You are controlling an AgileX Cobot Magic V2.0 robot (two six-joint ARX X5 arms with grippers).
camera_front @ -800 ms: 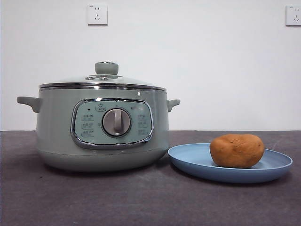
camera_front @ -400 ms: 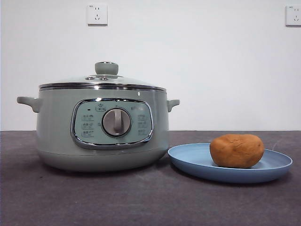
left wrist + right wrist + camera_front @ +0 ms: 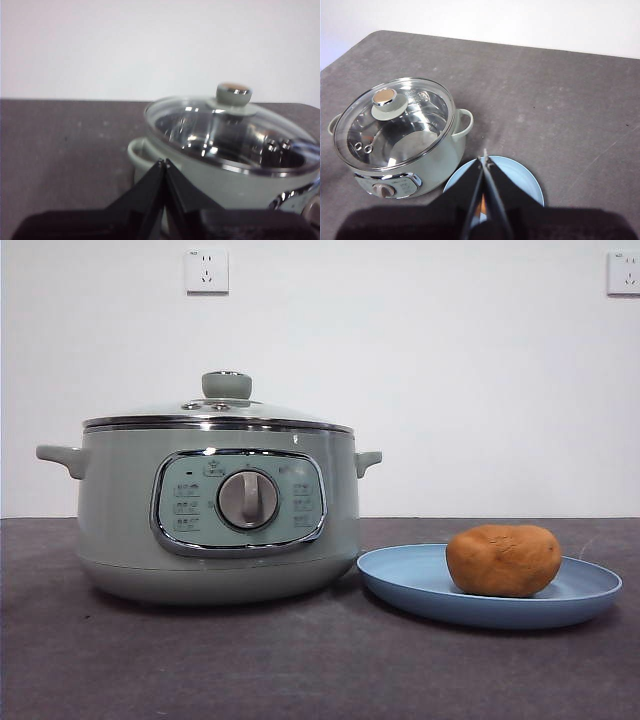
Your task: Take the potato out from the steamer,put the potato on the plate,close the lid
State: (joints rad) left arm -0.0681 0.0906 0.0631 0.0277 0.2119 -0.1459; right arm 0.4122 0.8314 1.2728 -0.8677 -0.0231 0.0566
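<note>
The pale-green steamer [image 3: 218, 515] stands at the left of the table with the glass lid [image 3: 220, 410] resting on its rim. Beside it on the right, the orange-brown potato [image 3: 503, 559] lies on the light-blue plate [image 3: 410, 585]. My left gripper [image 3: 165, 162] is shut and empty, pulled back beside the steamer [image 3: 235, 185], with the lid [image 3: 227, 130] seated below and ahead of it. High above the table, my right gripper [image 3: 484, 159] is shut and empty over the plate [image 3: 522, 180]; the steamer [image 3: 405, 165] and lid [image 3: 395, 122] sit off to one side. Its jaws cover nearly all of the potato there.
The dark grey tabletop [image 3: 300, 670] runs to a white wall with two sockets [image 3: 207, 270]. Neither arm shows in the front view.
</note>
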